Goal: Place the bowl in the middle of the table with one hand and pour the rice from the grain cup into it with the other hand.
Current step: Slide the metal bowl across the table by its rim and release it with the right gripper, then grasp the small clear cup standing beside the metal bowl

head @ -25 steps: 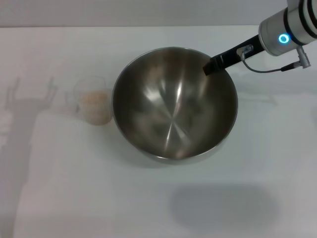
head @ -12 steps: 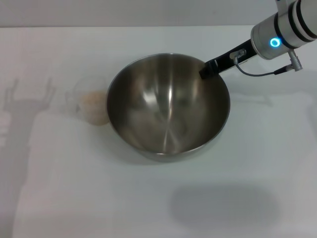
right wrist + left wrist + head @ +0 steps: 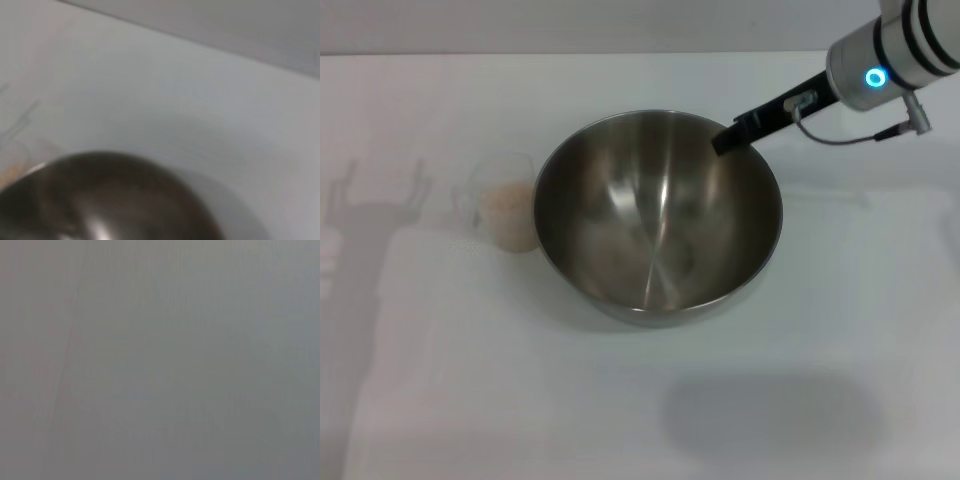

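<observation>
Bowl (image 3: 658,218) sits mid-table (image 3: 820,380) with the right gripper (image 3: 728,138) at its far right rim, jaw state unclear, cup (image 3: 505,213) of rice (image 3: 510,210) just beyond the bowl's opposite side, left gripper unseen.

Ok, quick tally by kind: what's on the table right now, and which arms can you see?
Steel bowl: 1
Clear grain cup holding rice: 1
Right gripper, at the bowl's far rim: 1
Left gripper: 0, not in view
Total: 3, all over the white table
</observation>
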Controlling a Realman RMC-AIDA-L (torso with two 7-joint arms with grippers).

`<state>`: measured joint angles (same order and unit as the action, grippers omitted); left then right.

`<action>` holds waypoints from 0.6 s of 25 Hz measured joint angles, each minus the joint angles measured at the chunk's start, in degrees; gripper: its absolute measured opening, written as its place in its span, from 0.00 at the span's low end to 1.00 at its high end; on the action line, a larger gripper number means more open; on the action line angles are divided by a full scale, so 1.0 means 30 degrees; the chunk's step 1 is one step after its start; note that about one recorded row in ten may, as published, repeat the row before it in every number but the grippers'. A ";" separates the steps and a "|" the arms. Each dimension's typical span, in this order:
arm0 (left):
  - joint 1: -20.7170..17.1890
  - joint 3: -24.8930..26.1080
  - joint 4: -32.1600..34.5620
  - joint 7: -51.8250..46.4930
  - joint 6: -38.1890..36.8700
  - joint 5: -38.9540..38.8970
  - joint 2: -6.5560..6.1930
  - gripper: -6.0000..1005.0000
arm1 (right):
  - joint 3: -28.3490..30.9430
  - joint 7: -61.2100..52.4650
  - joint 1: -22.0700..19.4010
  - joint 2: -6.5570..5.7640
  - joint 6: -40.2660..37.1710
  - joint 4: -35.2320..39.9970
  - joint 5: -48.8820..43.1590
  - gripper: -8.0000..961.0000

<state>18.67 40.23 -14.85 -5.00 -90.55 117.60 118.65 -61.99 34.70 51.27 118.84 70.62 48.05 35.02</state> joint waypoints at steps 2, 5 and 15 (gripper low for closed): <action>-0.0041 -0.0025 0.0000 -0.0002 -0.0128 -0.0001 0.0016 0.76 | -0.0067 0.0003 -0.0135 0.0005 -0.0022 0.0714 -0.0005 0.28; -0.0064 -0.0037 0.0000 -0.0003 -0.0183 -0.0001 0.0018 0.75 | -0.0139 0.0007 -0.0238 0.0020 -0.0235 0.1744 -0.0001 0.35; -0.0372 0.0006 0.0000 -0.0003 -0.0375 -0.0006 0.0029 0.75 | -0.2467 0.0819 -0.1888 0.0121 -0.4484 0.5860 0.2158 0.42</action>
<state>17.56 40.25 -14.85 -5.01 -91.68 117.58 118.74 -69.39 37.16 45.60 119.20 57.17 65.63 41.49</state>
